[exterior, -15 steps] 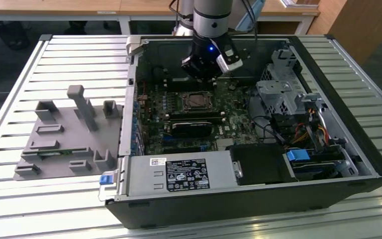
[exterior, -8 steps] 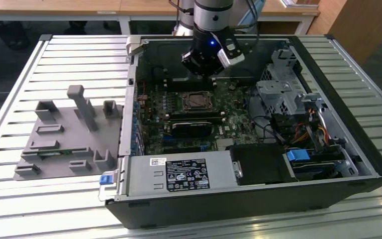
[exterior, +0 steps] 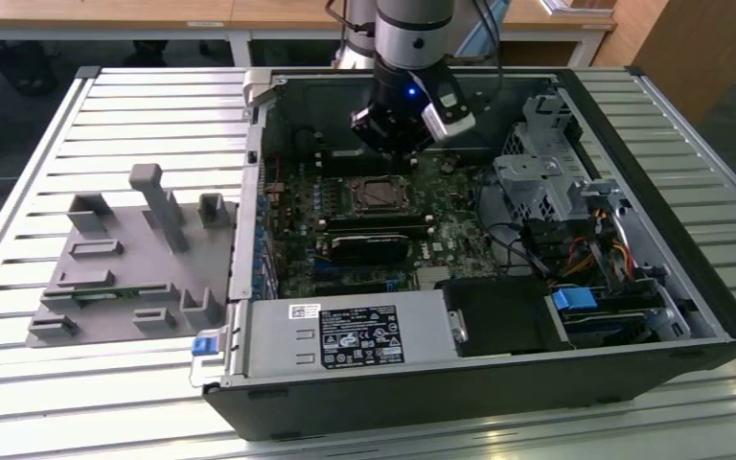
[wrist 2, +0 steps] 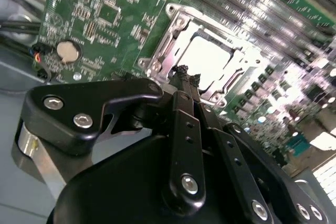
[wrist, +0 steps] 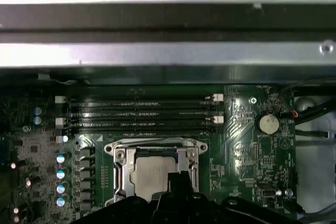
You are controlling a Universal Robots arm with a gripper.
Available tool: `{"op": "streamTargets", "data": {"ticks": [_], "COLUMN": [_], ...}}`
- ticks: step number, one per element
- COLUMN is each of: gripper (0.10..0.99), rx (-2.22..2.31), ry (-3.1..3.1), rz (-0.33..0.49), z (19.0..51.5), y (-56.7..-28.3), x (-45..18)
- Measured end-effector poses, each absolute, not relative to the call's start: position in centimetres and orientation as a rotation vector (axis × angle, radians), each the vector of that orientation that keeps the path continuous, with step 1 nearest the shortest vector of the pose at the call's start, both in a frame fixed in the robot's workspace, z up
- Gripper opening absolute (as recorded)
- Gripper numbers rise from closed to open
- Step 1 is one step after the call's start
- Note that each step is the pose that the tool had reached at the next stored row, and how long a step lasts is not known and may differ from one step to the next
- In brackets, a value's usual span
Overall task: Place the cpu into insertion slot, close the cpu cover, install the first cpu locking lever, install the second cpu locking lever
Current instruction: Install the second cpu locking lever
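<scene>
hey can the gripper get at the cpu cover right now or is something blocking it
Probably yes. The gripper hovers just above the cpu cover, which lies flat over the cpu, with nothing between them.

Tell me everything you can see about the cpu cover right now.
The cpu cover is a thin, shiny silver metal frame with a large square window. It lies flat, closed over the socket on the green motherboard, and the cpu with its dull grey top shows through the window. In both wrist views the gripper hovers close over one edge of it; whether they touch cannot be told. In the exterior view it sits beside the black memory sticks.
</scene>
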State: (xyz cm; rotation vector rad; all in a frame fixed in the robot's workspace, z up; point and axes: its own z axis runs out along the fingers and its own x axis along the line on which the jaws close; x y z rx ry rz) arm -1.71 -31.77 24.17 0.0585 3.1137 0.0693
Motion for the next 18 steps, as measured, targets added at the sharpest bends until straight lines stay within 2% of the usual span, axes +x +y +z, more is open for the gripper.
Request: {"op": "streamTargets", "data": {"ticks": [18], "gripper": [0.106], "rx": [0.059], "ry": [3.124], "rz": [0.093], "z": [23.9], "y": [-35.0], "x": [-1.7]}}
